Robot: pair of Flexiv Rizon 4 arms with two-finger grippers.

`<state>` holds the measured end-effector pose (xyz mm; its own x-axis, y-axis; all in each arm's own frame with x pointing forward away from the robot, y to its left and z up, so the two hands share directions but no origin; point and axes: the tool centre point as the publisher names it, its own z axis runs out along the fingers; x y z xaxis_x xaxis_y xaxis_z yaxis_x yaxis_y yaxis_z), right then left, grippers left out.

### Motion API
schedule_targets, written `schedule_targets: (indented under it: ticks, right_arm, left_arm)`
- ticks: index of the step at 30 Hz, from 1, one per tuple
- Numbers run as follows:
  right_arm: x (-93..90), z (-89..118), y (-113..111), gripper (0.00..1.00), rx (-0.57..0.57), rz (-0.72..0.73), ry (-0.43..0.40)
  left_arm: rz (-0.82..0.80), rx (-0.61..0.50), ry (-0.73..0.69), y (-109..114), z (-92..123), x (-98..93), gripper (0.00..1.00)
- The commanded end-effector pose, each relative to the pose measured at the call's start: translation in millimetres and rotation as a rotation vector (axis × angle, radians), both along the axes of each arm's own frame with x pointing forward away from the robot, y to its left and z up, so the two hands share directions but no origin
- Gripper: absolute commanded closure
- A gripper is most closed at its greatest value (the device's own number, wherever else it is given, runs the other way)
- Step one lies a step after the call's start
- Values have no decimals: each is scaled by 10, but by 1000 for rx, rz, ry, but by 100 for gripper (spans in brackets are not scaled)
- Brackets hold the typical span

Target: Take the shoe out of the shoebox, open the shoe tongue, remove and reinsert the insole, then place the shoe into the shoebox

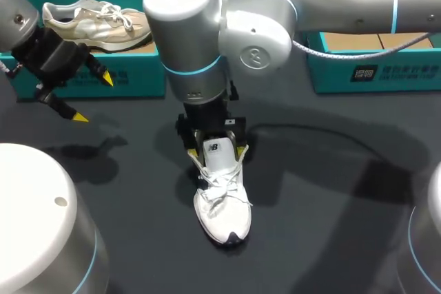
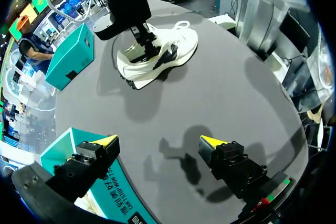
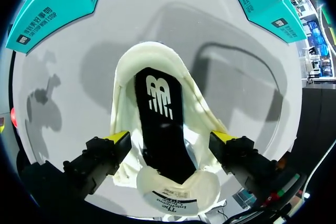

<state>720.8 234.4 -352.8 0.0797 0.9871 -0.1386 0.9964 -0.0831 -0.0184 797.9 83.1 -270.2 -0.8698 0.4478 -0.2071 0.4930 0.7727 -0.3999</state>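
The right hand (image 3: 170,139) hangs directly over the heel opening of the white shoe (image 1: 220,201). It is released, its spread fingers flanking the collar, and grasps nothing. The shoe stands mid-counter (image 1: 331,225), out of the box, its long axis running far to near with the toe nearest. With the tongue (image 3: 176,195) folded forward, the black insole (image 3: 160,124) lies exposed straight below. The left hand (image 1: 93,98), released and empty, hovers well apart at the far left by the teal shoebox (image 1: 138,77).

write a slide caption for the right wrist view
Right gripper poised over the mouth of the white shoe, black insole lying inside.
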Motion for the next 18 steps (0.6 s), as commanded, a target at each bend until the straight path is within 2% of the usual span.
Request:
schedule_targets:
  ticks: [1,14,15,16,18]
  right_arm:
    - [-32,15,-70,0,12,-2,-5]
    - [39,30,-152,0,41,44,2]
    - [46,24,-155,1,43,50,5]
    - [53,20,-157,8,43,57,7]
    - [64,15,-157,11,53,77,15]
  left_arm:
    - [0,2,-2,3,0,-8,0]
    - [0,2,-2,3,0,-8,0]
    - [0,2,-2,3,0,-8,0]
    - [0,2,-2,3,0,-8,0]
    - [0,2,-2,3,0,-8,0]
